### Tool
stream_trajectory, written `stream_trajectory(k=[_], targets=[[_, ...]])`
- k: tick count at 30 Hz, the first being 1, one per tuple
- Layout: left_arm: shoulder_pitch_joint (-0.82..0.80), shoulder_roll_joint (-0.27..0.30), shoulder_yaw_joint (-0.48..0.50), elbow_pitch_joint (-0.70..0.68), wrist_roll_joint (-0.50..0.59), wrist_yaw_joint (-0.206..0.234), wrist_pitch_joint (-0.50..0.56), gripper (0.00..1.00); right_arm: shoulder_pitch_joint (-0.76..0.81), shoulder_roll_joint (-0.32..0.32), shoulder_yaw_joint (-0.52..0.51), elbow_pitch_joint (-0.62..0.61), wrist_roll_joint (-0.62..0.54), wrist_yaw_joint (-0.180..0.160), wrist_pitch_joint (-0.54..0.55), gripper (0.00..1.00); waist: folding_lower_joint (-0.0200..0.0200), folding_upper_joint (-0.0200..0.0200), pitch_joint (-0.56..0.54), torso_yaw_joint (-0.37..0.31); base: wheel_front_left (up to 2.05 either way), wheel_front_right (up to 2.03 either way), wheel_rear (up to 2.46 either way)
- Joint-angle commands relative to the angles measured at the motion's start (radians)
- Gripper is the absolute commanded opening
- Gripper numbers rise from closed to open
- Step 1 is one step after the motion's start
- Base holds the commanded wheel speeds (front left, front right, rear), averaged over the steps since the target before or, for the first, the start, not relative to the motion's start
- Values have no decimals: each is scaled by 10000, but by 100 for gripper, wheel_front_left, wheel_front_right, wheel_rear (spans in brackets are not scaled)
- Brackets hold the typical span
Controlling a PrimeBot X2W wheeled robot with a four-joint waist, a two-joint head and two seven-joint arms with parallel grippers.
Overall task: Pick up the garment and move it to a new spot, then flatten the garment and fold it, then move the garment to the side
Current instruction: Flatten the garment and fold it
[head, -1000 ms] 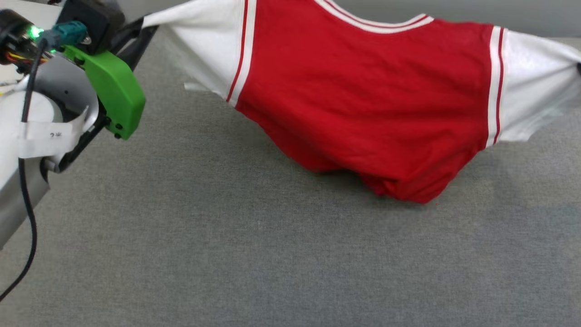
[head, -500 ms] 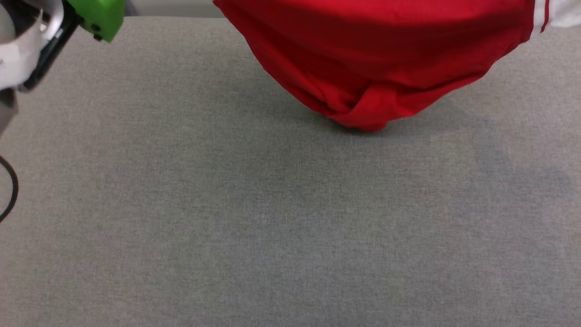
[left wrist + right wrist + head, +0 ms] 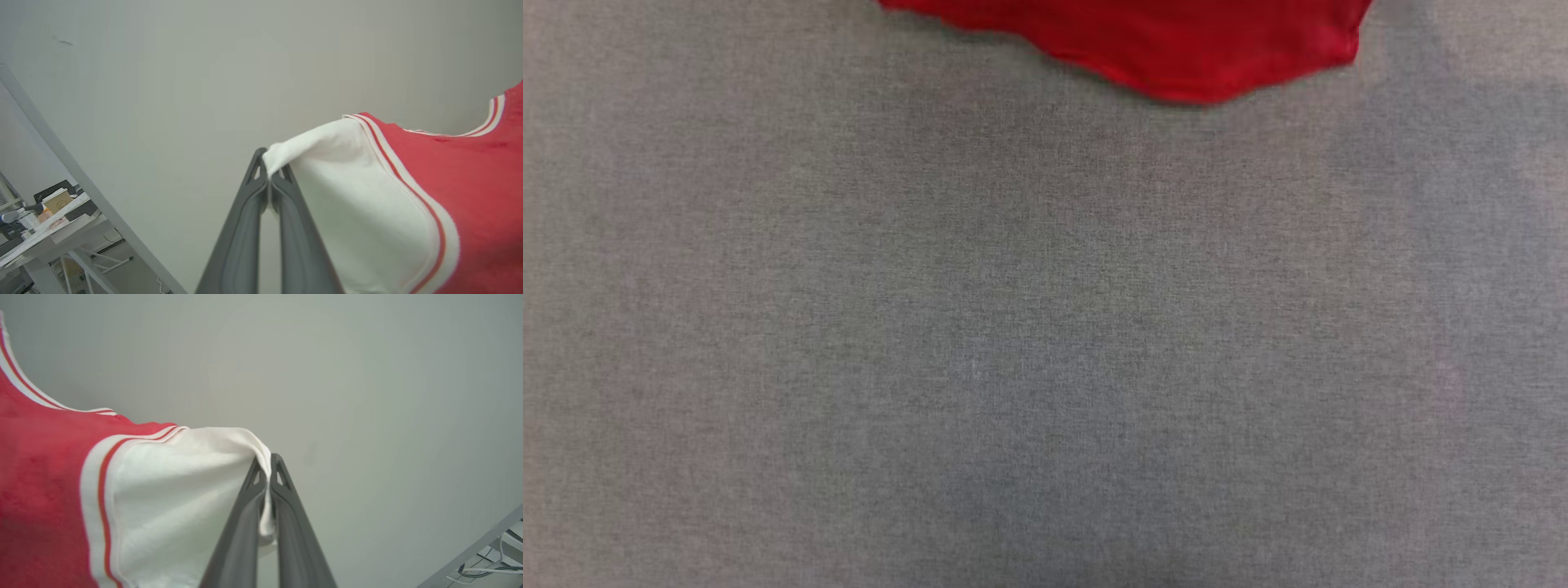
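Slip risk first: each grip is only a thin pinch of white cuff.

- Left gripper [image 3: 269, 173]: fingers pressed together on the tip of the left-hand sleeve [image 3: 347, 183].
- Right gripper [image 3: 267, 465]: fingers pressed together on the right-hand sleeve [image 3: 175, 477], with a fold of cloth squeezed between them.
- Shirt [image 3: 1176, 49]: hangs in the air between the two grips, stretched sleeve to sleeve, red body sagging below.
- Hem [image 3: 1201, 86]: shows at the top edge of the head view, over the grey tabletop [image 3: 1045, 367]. Can't tell if it clears the surface or brushes it.

What can go wrong, my read:
- Arms spread further: a cuff pops out of one pinch, the shirt swings off one arm, and there's no flat lay.
- Lowering with the body bunched: it lands folded under itself and the wrinkles get locked in.
- One arm lower than the other: the shirt goes down skewed.
- Hem dragged across the grey cloth: friction rolls it under.

Pose: the grippers sit one at each side of the shirt, roughly mirrored, fingers pointing at the plain wall [image 3: 163, 81]. Both look held high, with the neckline up between them.
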Motion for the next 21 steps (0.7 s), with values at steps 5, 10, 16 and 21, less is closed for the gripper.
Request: stream_trajectory(k=[5, 10, 16, 21], targets=[[-1218, -415, 219, 1141, 216, -246, -549, 0, -1802, 364, 498, 1532, -269, -7, -624, 0, -2, 0, 672, -133, 0, 0, 0], [-1775, -678, 261, 2068, 216, -478, -937, 0, -2855, 684, 936, 2780, -245, -7, -1067, 0, -2, 0, 782, -114, 0, 0, 0], [-1507, -955, 174, 2973, 39, -706, -1491, 0, -3220, 932, 1613, 3848, 42, -7, -1702, 0, -2, 0, 979, -97, 0, 0, 0], [-536, -1138, 106, 3512, -225, -821, -2273, 0, -2479, 1049, 2221, 4339, 326, -7, -2275, 0, -2, 0, 859, -115, 0, 0, 0]])
